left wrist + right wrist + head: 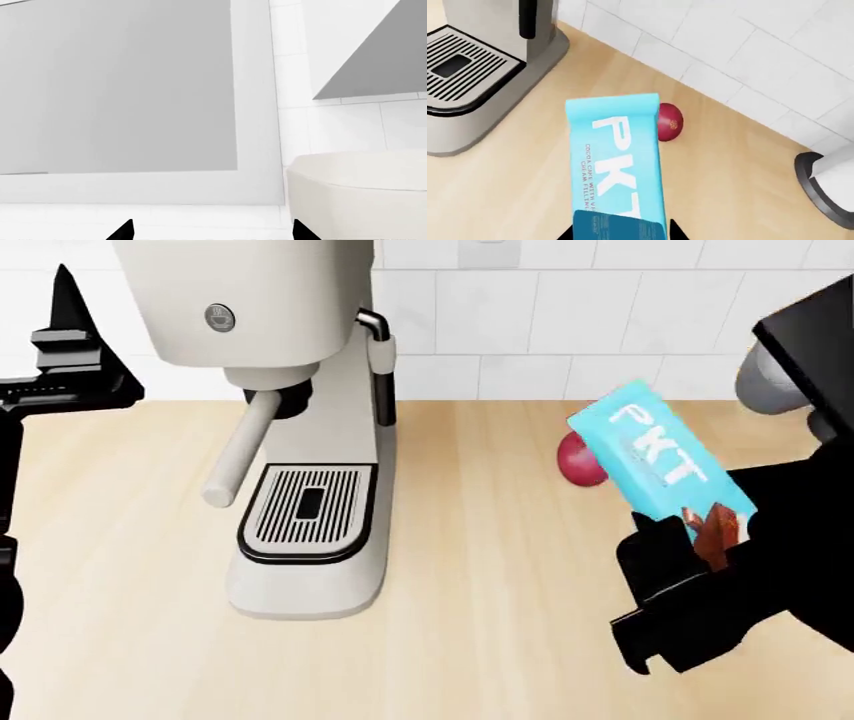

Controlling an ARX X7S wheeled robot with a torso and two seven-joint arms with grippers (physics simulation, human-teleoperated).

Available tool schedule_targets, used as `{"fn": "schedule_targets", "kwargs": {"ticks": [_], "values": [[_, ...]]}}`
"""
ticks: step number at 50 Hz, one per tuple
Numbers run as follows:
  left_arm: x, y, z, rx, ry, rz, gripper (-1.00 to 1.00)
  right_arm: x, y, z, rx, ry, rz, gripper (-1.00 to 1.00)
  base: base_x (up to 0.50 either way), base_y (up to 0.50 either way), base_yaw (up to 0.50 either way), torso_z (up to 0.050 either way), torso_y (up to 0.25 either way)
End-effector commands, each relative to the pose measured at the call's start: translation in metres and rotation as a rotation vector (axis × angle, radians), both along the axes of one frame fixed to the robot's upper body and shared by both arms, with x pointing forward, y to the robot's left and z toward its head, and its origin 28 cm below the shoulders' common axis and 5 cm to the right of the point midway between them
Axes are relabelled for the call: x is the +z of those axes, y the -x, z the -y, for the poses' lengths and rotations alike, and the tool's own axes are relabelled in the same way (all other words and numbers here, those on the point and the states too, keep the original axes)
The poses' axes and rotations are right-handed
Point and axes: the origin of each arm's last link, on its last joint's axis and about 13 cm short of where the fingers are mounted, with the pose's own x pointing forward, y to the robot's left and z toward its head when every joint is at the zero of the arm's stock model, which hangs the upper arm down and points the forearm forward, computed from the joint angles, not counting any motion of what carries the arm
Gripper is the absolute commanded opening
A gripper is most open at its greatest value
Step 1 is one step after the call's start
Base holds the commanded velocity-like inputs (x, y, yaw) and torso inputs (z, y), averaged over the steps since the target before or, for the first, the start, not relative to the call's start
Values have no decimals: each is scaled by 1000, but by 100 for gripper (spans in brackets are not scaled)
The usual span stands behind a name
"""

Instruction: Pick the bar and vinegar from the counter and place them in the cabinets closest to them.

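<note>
My right claw (694, 540) is clamped on the bar (654, 460), gripping it at its reddish-brown end and holding it up off the desk (507, 640), at the right side of the head view. The light-blue wrapper slants up and to the left from the claw, with white "PKT" lettering on its face. In the right wrist view the bar (617, 165) runs straight out from between the fingers, well above the wood-grain surface.

Just behind the bar, near the tiled wall (641, 310), sits a dark red round fruit (577, 462) on the desk; the bar partly covers it in the head view. In the right wrist view the fruit (670, 122) lies just beside the bar's far end. A coffee machine (300, 420) stands on the desk to the left of centre, its drip tray facing me. At the far right of the right wrist view I see a dark round base with a white body (827, 185) standing on it.

My left claw (67, 350) is raised at the left edge of the head view. Its wrist camera shows two dark fingertips (123, 231) set wide apart with nothing between them, facing a white cabinet door (133, 90) with the coffee machine's top just beside it.

I cannot see the vinegar in any view.
</note>
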Motion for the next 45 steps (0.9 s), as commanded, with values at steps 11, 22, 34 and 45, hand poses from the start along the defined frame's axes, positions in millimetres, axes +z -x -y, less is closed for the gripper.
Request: {"fn": "schedule_targets", "kwargs": {"ticks": [11,22,34,45], "values": [[-16,9,2,-15,-25,-90,100,67,15,-27,138,-2,548,-100,0,5,3,0,-8],[-10,14,-1,15,-28,-78,100,88,14,-33,161,-31,676,-100,0,5,4,0,-6],[-7,20,-6,31,-24,-70,100,100,2,-38,178,-9,715,-100,0,5,4,0,-4],[-5,21,-5,27,-25,-64,100,119,-21,-35,153,-27,757,-100,0,2,2,0,-1]]}}
